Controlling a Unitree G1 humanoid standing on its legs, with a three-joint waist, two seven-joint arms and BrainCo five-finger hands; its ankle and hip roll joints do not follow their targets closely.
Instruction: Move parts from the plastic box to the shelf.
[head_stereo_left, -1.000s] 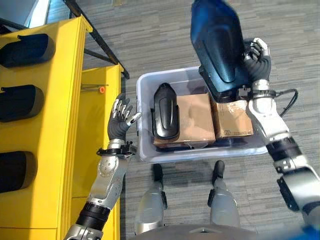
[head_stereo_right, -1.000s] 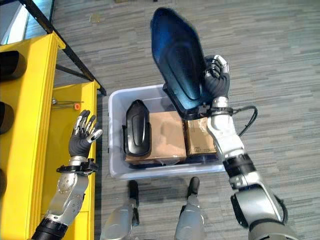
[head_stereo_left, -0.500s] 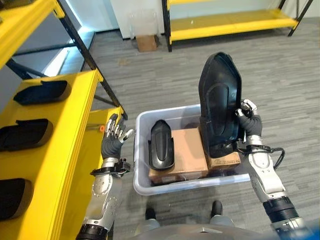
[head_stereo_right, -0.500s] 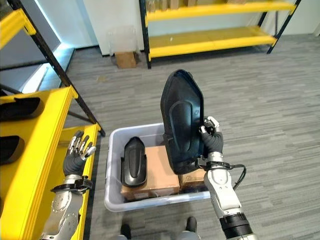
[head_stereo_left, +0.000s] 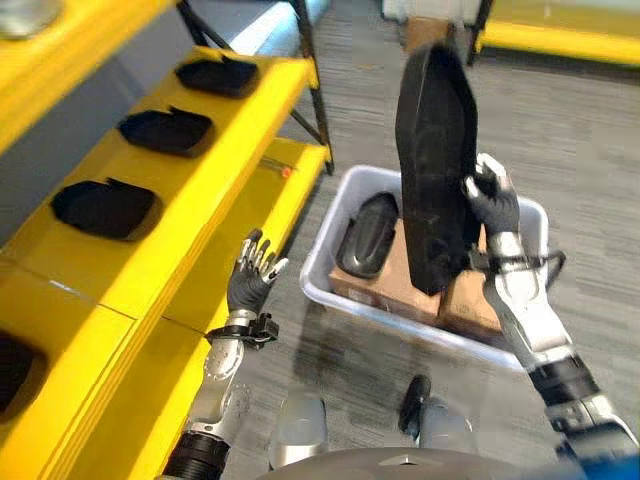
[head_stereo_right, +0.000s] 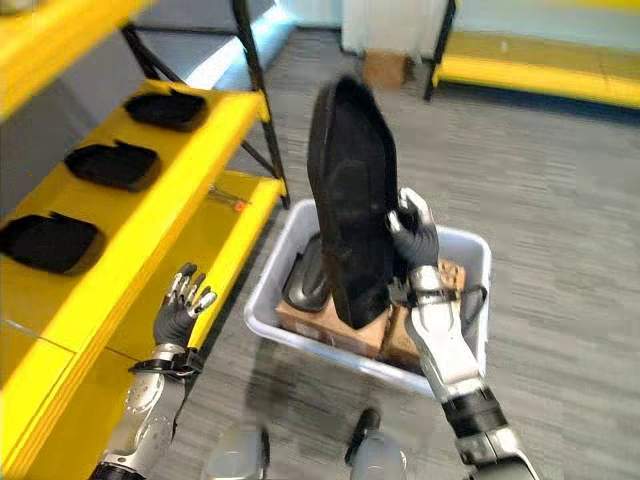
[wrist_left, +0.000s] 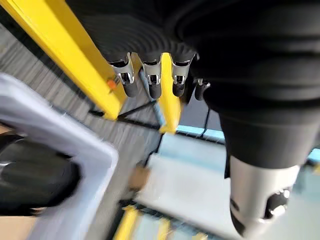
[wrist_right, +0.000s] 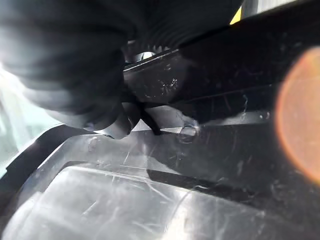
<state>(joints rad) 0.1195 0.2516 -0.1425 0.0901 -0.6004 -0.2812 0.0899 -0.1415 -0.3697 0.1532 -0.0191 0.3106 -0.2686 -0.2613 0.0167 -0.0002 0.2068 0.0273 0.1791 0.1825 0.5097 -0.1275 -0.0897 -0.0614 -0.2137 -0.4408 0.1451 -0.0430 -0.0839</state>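
While the right hand grips a large black part with fingers curled round its edge, holding it upright above the grey plastic box, the left hand hangs with fingers spread and holding nothing, between the box and the yellow shelf. Inside the box a second black part lies at the shelf-side end on cardboard boxes, and four dark parts sit in a row along the shelf's middle level.

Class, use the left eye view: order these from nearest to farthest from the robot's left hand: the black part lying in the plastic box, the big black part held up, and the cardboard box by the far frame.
From the left hand:
1. Black part in the plastic box, to its right.
2. Big black part, raised in the right hand.
3. Cardboard box, far back on the floor.
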